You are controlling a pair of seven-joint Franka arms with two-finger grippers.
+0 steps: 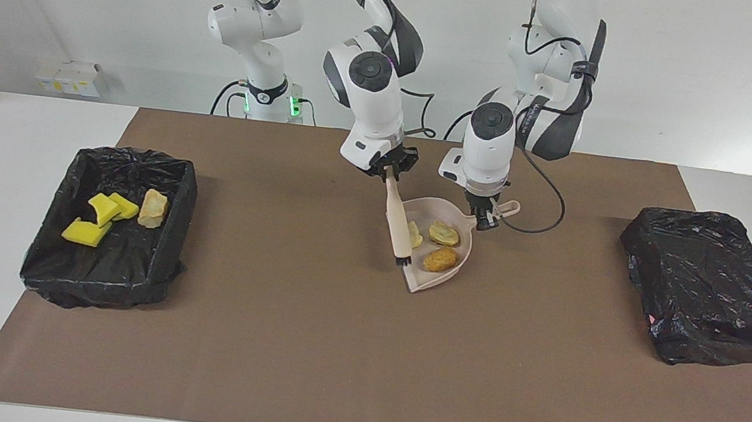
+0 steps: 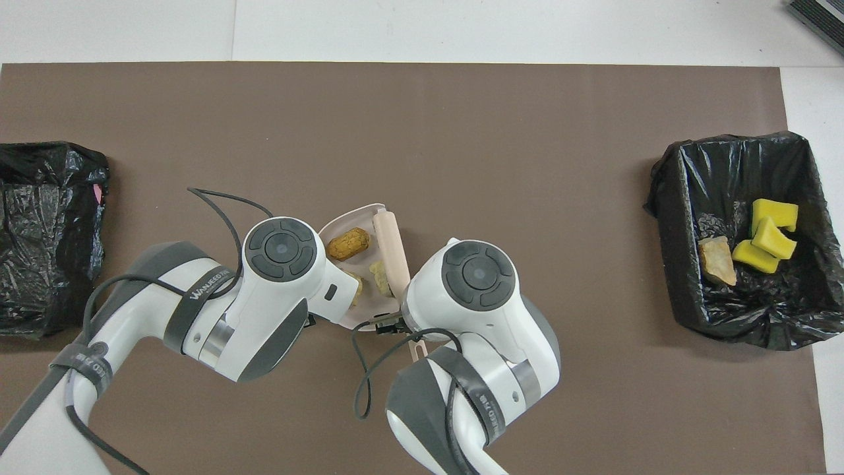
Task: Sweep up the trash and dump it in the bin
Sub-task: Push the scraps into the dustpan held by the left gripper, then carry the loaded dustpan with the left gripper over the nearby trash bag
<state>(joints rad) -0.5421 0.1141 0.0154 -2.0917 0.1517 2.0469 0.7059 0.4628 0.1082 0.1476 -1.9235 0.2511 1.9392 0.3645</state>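
Trash: in the facing view I count three tan lumps (image 1: 439,245) lying in the dustpan (image 1: 448,272), which rests on the brown mat (image 1: 334,346) at table centre. Three yellow sponge chunks (image 1: 99,217) and one tan lump (image 1: 153,208) already sit in the open bin (image 1: 49,260) at the right arm's end of the table. The right gripper (image 1: 388,174) is clenched on the brush (image 1: 396,230), whose bristles hang at the pan's open lip. The left gripper (image 1: 485,220) is clamped on the pan's handle. My reading: sweeping looks done, nothing loose on the mat; what is left is to carry the pan to a bin and tip it. A second bin (image 1: 709,295), at the left arm's end, shows only crumpled black plastic here. In the overhead view both grippers are hidden under the wrists; the golden lump (image 2: 347,243) shows clearly, the other two only partly, beside the brush (image 2: 391,247). This view confirms no trash farther out on the mat.
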